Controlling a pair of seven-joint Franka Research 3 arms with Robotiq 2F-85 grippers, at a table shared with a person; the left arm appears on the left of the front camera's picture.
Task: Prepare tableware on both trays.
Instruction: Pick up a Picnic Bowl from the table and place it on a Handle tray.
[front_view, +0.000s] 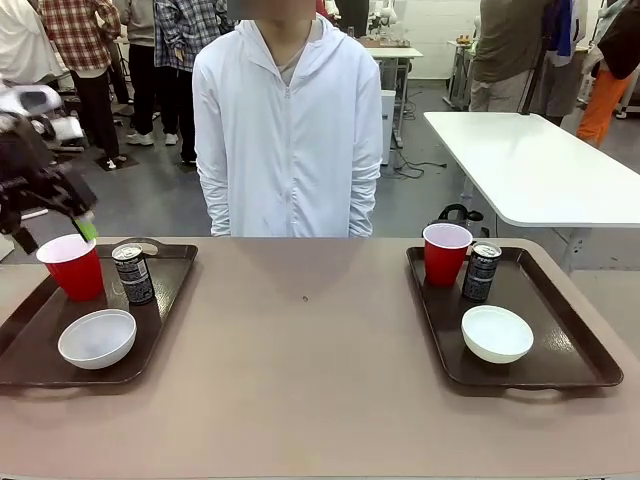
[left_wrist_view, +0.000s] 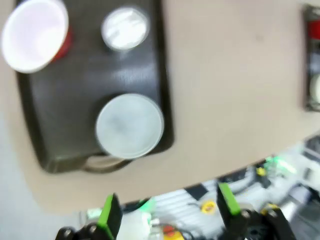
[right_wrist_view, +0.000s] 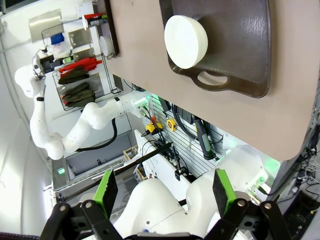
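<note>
Both trays look set, left tray (front_view: 170, 285) and right tray (front_view: 560, 330); left gripper (front_view: 50, 215) and right gripper (right_wrist_view: 162, 192) open, empty — pull back

The setting was a robotics laboratory or demonstration hall, not a dining room. A plain brown work table (front_view: 320, 380) stood on a bare grey floor (front_view: 150, 200), with a white folding table (front_view: 530, 165) beside it and further benches behind. Several people (front_view: 100, 60) stood about in the background. The right wrist view showed a white robot arm (right_wrist_view: 75, 130) mounted below the table edge, with cables, tools and yellow connectors (right_wrist_view: 172, 125) on a slatted rack.
</note>
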